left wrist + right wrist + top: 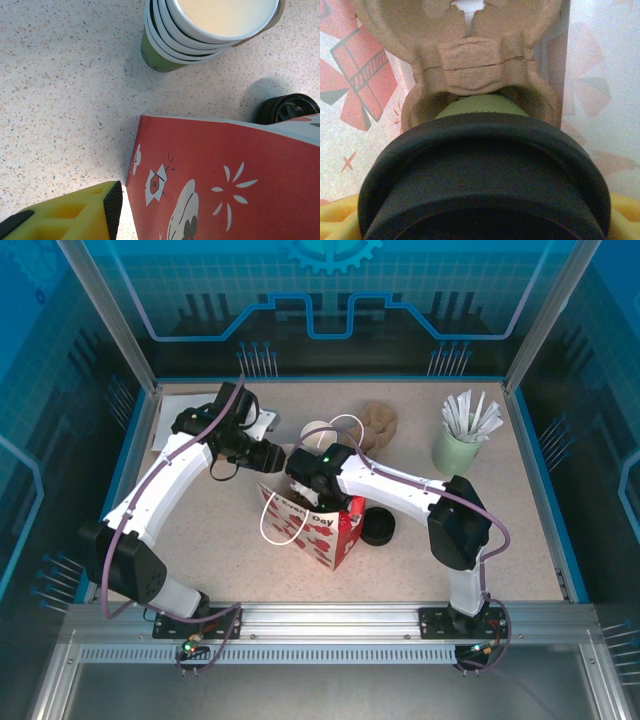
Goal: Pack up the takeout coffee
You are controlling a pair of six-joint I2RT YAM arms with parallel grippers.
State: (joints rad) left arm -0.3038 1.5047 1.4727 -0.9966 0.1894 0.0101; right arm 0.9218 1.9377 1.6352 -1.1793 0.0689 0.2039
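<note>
**Coffee in your right jaws, seated in the carrier inside the bag**

Your right gripper [303,480] reaches down into the red-and-white paper bag [335,530]. Its yellow pads [335,220] sit on either side of a black lid [485,165] and seem to be clamped on it, though the contact itself is cut off at the frame edge. The takeout coffee [482,107] lies directly between those jaws, and its green wall shows just past the lid. The cup sits in a socket of the brown pulp carrier [470,60].

Your left gripper [278,455] is at the bag's rim. One yellow finger [75,215] is just beside the bag's red wall. The other is hidden, so you cannot tell whether those jaws pinch anything. Beyond that finger stand a stack of cups [165,50] and a stack of black lids [287,107].
</note>
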